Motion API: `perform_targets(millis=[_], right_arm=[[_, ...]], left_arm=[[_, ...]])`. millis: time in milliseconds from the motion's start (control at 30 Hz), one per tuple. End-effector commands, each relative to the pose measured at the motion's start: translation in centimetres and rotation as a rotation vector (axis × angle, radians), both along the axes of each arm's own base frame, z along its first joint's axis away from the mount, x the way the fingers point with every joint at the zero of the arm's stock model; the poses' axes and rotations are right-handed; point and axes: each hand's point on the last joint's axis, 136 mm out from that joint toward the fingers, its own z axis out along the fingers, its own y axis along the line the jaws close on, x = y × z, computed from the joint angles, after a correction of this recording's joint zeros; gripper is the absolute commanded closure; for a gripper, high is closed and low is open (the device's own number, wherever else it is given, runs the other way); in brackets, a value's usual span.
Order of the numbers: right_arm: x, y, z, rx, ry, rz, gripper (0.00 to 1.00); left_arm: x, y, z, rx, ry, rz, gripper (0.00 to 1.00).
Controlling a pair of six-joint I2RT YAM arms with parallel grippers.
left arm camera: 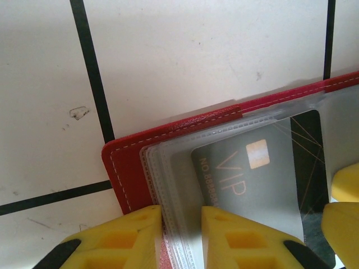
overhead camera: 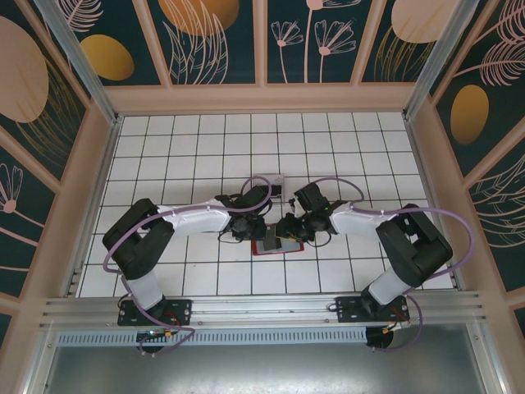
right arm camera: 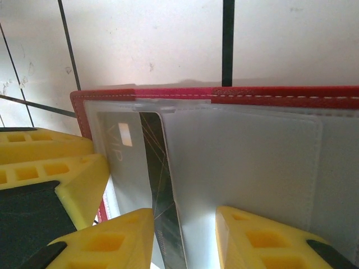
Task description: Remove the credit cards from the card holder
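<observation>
one white tiled table (overhead camera: 164, 148) with black grid lines, walled on three sides. two arms reach in from the near edge and meet at its middle, the left arm (overhead camera: 193, 220) and the right arm (overhead camera: 361, 222). between their tips lies one red card holder (left arm camera: 129, 168), open and flat on the tiles, its stitched red border showing along the outer edge. inside it is a stack of clear plastic sleeves (right arm camera: 247, 162), their edges too close together to count. one card (left arm camera: 247, 179) can be counted, still in a sleeve: grey, marked "vip", with a gold chip and a dark band crossed by thin gold lines. the left gripper (left arm camera: 180, 224) stands on the holder's end with its two yellow fingers a narrow slot apart, the sleeve edges in that slot; whether they pinch them cannot be told. the right gripper (right arm camera: 185, 235) has its two fingers parted wider, over the card's dark band and a sleeve, closed on nothing.
</observation>
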Motion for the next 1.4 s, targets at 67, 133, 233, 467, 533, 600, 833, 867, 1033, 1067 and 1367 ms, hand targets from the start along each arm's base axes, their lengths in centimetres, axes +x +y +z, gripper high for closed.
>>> perform_targets(millis=[67,133,233,467,533,600,833,867,1033,1067,1367], right_arm=[[0.4,-0.3,1.5,0.007,-0.028,-0.015,0.66],[0.7,-0.2,2.1,0.011,-0.041,-0.017,0.65],[0.8,0.0,2.3,0.021,-0.043,-0.009,0.65],[0.9,0.5,1.6,0.030,-0.029,0.009,0.66],[0.8,0.7,1.4,0.038,-0.026,0.016,0.67],[0.8,0.9,1.4,0.047,-0.026,0.023,0.67],[0.5,1.0,0.3,0.049,-0.005,0.033,0.67],[0.4,0.9,0.2,0.047,-0.003,0.033,0.67],[0.1,0.7,-0.5,0.040,0.008,0.037,0.70],[0.1,0.7,-0.5,0.040,0.007,0.036,0.72],[-0.4,0.4,-1.5,0.035,0.025,0.036,0.83]], left_arm=[[-2.1,2.6,-2.6,0.113,0.072,-0.016,0.75],[-2.2,2.6,-2.6,0.116,0.074,-0.019,0.75],[-2.2,2.6,-2.6,0.115,0.074,-0.018,0.75],[-2.1,2.6,-2.6,0.116,0.076,-0.020,0.75],[-2.1,2.6,-2.6,0.116,0.076,-0.018,0.75],[-2.2,2.6,-2.7,0.119,0.078,-0.019,0.75],[-2.2,2.6,-2.7,0.117,0.081,-0.017,0.75],[-2.3,2.7,-2.7,0.118,0.081,-0.015,0.75],[-2.3,2.7,-2.7,0.116,0.082,-0.015,0.77],[-2.3,2.6,-2.7,0.115,0.082,-0.016,0.78],[-2.4,2.7,-2.7,0.116,0.086,-0.014,0.79]])
